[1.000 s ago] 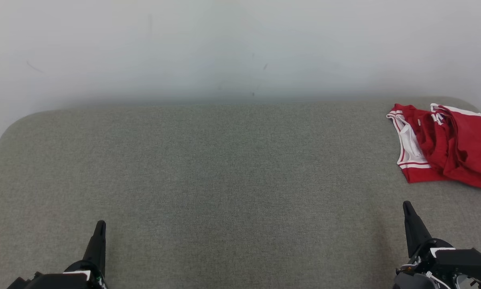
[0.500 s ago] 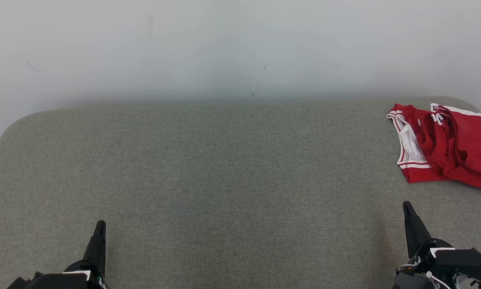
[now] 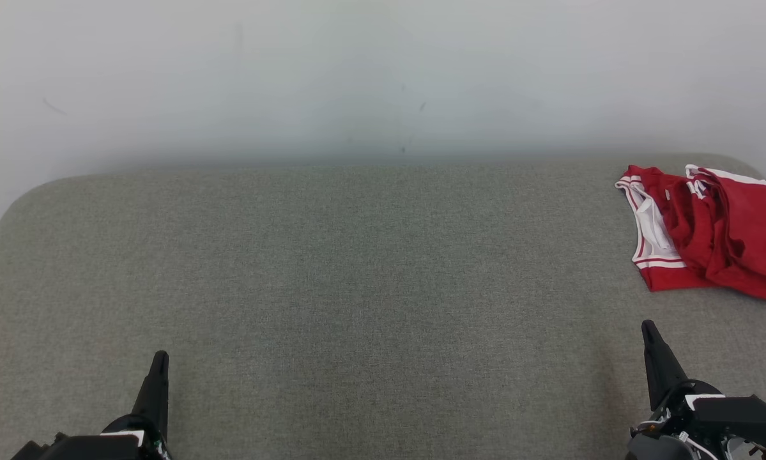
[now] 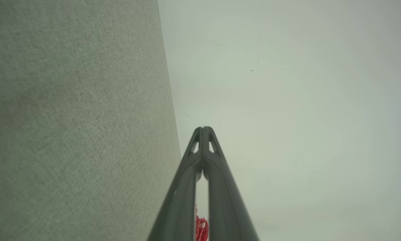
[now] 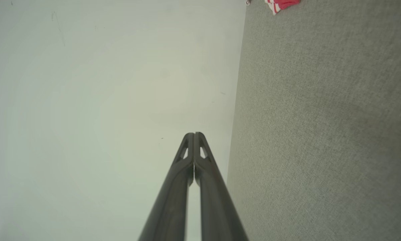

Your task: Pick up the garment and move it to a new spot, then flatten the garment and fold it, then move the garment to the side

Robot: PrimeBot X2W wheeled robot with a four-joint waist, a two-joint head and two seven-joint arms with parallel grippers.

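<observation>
Head view: at the near edge, the left gripper (image 3: 160, 358) and right gripper (image 3: 647, 327) hover over the grey padded surface (image 3: 357, 268), fingers pressed together and empty. The crumpled red-and-white garment (image 3: 708, 230) lies far right, near the pale wall (image 3: 357, 76).

Garment (image 3: 708, 230) was soft red cloth with white trim, matt, creased. Table cover (image 3: 357, 268) looked grey woven fabric, coarse, matt. Wall (image 3: 357, 76) looked pale, smooth, matt, faintly scuffed. Left gripper (image 4: 203, 128) and right gripper (image 5: 194, 134) looked dark, smooth, matt.
</observation>
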